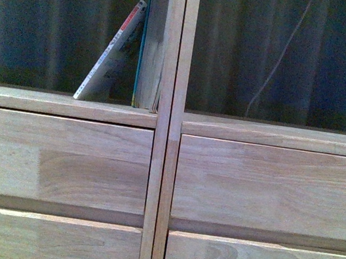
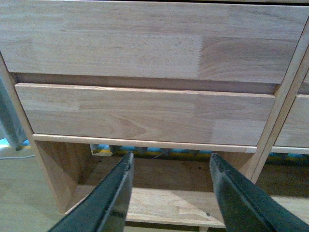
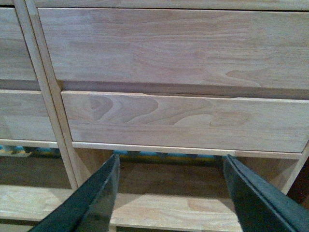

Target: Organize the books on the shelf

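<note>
1. Shelf [image 1: 159,167]: light wood, two columns split by a central upright. Front view shows an open compartment at the top of each column and two plain drawer fronts stacked under each.
2. Thin white paperback [image 1: 111,52]: in the left column's open compartment, tilted, base on the compartment floor, top corner leaning right against the thicker book. Red-and-white spine faces the camera.
3. Thicker book [image 1: 153,46]: upright, same compartment, pale pages toward the camera, teal edge on its left side, pressed against the central upright.
4. Right column's open compartment: only a thin pale cable [image 1: 276,60] hanging behind it.
5. Left gripper [image 2: 170,162]: fingers [image 2: 113,198] spread apart, holding nothing, pointed at the low open compartment under the two left drawer fronts.
6. Right gripper [image 3: 170,162]: fingers [image 3: 99,198] released too, nothing between them, aimed at the low compartment under the right column's drawer fronts.
7. Neither arm appears in the front view; both grippers are well below the books.
</note>
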You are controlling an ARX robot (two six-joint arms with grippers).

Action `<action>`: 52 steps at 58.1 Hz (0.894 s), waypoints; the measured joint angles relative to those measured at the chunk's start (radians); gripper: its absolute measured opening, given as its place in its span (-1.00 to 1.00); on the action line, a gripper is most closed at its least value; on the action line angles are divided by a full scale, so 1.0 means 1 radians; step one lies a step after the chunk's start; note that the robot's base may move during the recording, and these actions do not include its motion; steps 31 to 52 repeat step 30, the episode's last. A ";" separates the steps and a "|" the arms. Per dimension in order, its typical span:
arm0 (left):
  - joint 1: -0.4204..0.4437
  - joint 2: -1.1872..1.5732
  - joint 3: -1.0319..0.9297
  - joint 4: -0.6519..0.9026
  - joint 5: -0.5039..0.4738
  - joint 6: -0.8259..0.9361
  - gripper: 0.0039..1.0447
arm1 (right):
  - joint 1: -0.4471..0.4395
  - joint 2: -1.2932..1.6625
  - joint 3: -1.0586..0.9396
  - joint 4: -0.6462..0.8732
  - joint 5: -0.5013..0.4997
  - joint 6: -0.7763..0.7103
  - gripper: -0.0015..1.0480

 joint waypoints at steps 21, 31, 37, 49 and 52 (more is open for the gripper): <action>0.000 0.000 0.000 0.000 0.000 0.002 0.87 | 0.000 0.000 0.000 0.000 0.000 0.001 0.86; 0.000 0.000 0.000 0.000 0.000 0.002 0.86 | 0.000 0.000 0.000 0.000 0.000 0.001 0.86; 0.000 0.000 0.000 0.000 0.000 0.002 0.86 | 0.000 0.000 0.000 0.000 0.000 0.001 0.86; 0.000 0.000 0.000 0.000 0.000 0.002 0.86 | 0.000 0.000 0.000 0.000 0.000 0.001 0.86; 0.000 0.000 0.000 0.000 0.000 0.002 0.86 | 0.000 0.000 0.000 0.000 0.000 0.001 0.86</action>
